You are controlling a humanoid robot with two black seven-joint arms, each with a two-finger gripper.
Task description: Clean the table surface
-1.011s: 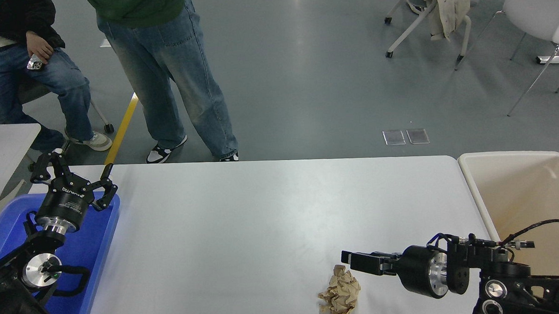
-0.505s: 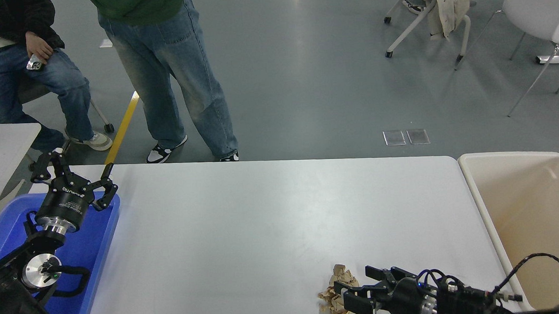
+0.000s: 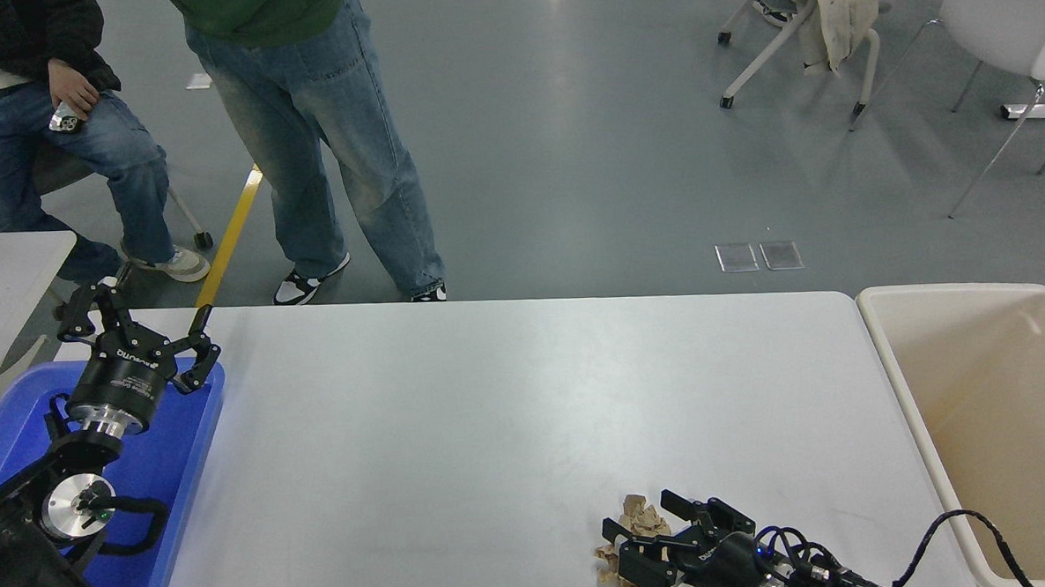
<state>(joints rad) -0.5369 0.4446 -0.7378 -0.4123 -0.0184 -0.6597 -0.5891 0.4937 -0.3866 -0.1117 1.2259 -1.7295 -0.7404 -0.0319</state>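
Right tool hovers spread wide just above the paper wad on the counter, holding nothing yet, prob needs to close, then carry it to the bin imo.

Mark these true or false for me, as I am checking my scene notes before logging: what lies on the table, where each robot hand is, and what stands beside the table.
1. A crumpled brown paper wad lies near the front edge of the table surface. True.
2. The right hand hovers over the beige bin. False: it is at the paper wad, fingers spread just above it.
3. The left hand is above the blue tray, open. True.
4. The beige bin holds several paper wads. False: none are visible in it.
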